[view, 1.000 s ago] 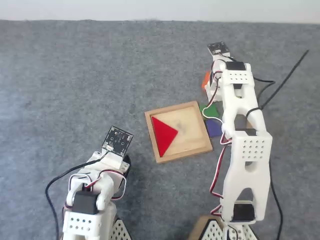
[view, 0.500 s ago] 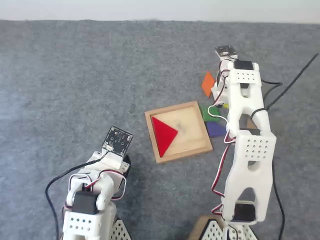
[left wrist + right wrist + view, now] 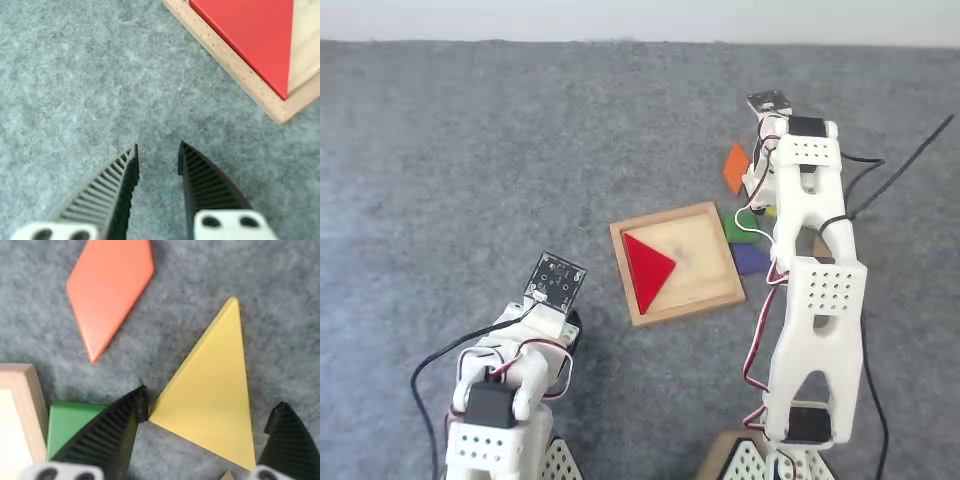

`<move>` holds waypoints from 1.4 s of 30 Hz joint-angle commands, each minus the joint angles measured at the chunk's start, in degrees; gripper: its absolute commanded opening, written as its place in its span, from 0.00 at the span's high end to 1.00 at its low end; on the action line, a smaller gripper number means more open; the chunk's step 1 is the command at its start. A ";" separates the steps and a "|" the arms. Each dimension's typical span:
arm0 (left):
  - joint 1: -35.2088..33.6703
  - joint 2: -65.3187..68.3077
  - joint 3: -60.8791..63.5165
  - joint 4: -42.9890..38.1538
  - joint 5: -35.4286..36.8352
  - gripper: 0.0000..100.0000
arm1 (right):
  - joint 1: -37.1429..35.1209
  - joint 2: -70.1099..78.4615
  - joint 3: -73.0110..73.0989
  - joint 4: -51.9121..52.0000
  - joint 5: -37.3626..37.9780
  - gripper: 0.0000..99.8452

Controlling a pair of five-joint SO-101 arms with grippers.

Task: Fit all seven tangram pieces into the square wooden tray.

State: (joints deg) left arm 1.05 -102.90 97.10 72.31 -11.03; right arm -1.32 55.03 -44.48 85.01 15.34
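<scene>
The square wooden tray (image 3: 725, 290) lies mid-table with a red triangle (image 3: 647, 270) in its left half. Beside its right edge lie an orange rhombus (image 3: 736, 167), a green piece (image 3: 740, 226) and a purple piece (image 3: 752, 259). The right arm (image 3: 810, 290) stretches over them. In the right wrist view my right gripper (image 3: 212, 405) is open, its fingers on either side of the yellow triangle (image 3: 215, 365), with the orange rhombus (image 3: 110, 290), green piece (image 3: 67, 422) and tray corner (image 3: 17, 400) nearby. My left gripper (image 3: 157, 150) is open over bare carpet, short of the tray (image 3: 240, 75) and red triangle (image 3: 250, 35).
Grey carpet covers the table. The left arm (image 3: 515, 380) stands at the front left, apart from the tray. A black cable (image 3: 890, 160) runs off to the right behind the right arm. Open carpet lies left of and beyond the tray.
The right arm has swung a little to the right, uncovering the orange rhombus in the high view. The left arm and the tray have not moved.
</scene>
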 commanded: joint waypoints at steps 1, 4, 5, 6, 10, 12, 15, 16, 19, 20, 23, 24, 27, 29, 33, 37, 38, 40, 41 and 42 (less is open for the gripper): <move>-0.09 -1.23 -0.66 0.18 0.44 0.88 | 2.51 -0.04 -1.32 3.30 0.44 0.63; -0.09 -1.23 -0.66 0.18 0.44 0.88 | 3.56 -0.13 -1.32 5.14 0.44 0.66; -0.09 -1.23 -0.66 0.18 0.44 0.88 | 3.82 -0.31 -1.32 5.49 0.53 0.69; -0.09 -1.23 -0.66 0.18 0.44 0.88 | 4.18 -0.40 -1.32 5.58 0.62 0.73; -0.09 -1.23 -0.66 0.18 0.44 0.88 | 5.05 -0.40 -1.32 5.32 0.70 0.87; -0.09 -1.23 -0.66 0.18 0.44 0.88 | 5.05 -0.40 -1.32 5.85 0.53 0.91; -0.09 -1.23 -0.66 0.18 0.44 0.88 | 6.29 -0.48 -1.32 7.34 0.44 0.91; -0.09 -1.23 -0.66 0.18 0.44 0.88 | 6.90 -0.57 -1.41 7.96 0.44 0.91; -0.09 -1.23 -0.66 0.18 0.44 0.88 | 9.54 -0.57 -1.41 8.31 0.88 0.92; -0.09 -1.23 -0.66 0.18 0.44 0.88 | 10.59 -0.57 -1.41 8.40 0.88 0.92; -0.09 -1.23 -0.66 0.18 0.44 0.88 | 12.70 -1.80 -1.49 9.54 3.52 0.92; -0.09 -1.23 -0.66 0.18 0.44 0.88 | 13.14 -2.51 -1.49 10.77 4.92 0.92; -0.09 -1.23 -0.66 0.18 0.44 0.88 | 13.76 -5.76 -1.49 14.46 7.21 0.92; -0.09 -1.23 -0.66 0.18 0.44 0.88 | 13.58 -8.92 -1.49 15.69 7.65 0.92; -0.09 -1.23 -0.66 0.18 0.44 0.88 | 11.82 -17.98 -1.14 17.01 7.65 0.92; -0.09 -1.23 -0.66 0.18 0.44 0.88 | 8.31 -27.91 1.58 17.45 7.74 0.92; -0.09 -1.23 -0.66 0.18 0.44 0.88 | 6.73 -30.37 3.34 17.36 7.82 0.92; -0.09 -1.23 -0.66 0.18 0.44 0.88 | 2.95 -34.68 7.47 17.10 9.05 0.92; -0.09 -1.23 -0.66 0.18 0.44 0.88 | 0.92 -36.35 9.49 17.01 9.67 0.92; -0.09 -1.23 -0.66 0.18 0.44 0.88 | -0.84 -37.93 11.34 16.92 9.85 0.92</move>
State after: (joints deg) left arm 1.05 -102.90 97.10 72.31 -11.03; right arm 4.48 27.52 -38.51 100.40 23.16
